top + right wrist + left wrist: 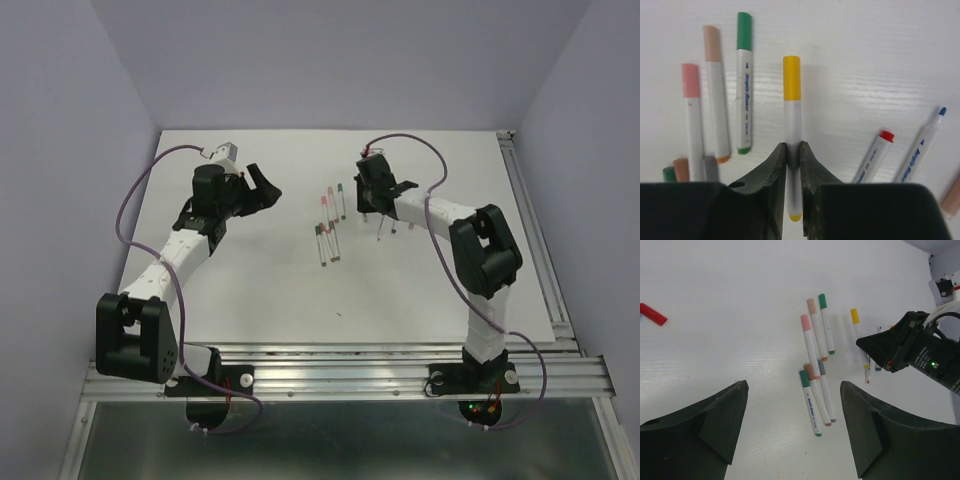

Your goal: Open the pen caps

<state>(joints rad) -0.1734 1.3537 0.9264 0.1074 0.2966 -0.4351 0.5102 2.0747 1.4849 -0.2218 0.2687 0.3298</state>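
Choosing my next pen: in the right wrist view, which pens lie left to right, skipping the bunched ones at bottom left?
pink-capped pen → tan-capped pen → green-capped pen → yellow-capped pen → red-ended pen → blue-tipped pen

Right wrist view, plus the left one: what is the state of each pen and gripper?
right gripper, shut on yellow pen
yellow pen, capped, barrel clamped
left gripper, open, holding nothing
blue pen, uncapped
pink pen, capped, lying flat
red cap, off, lying alone
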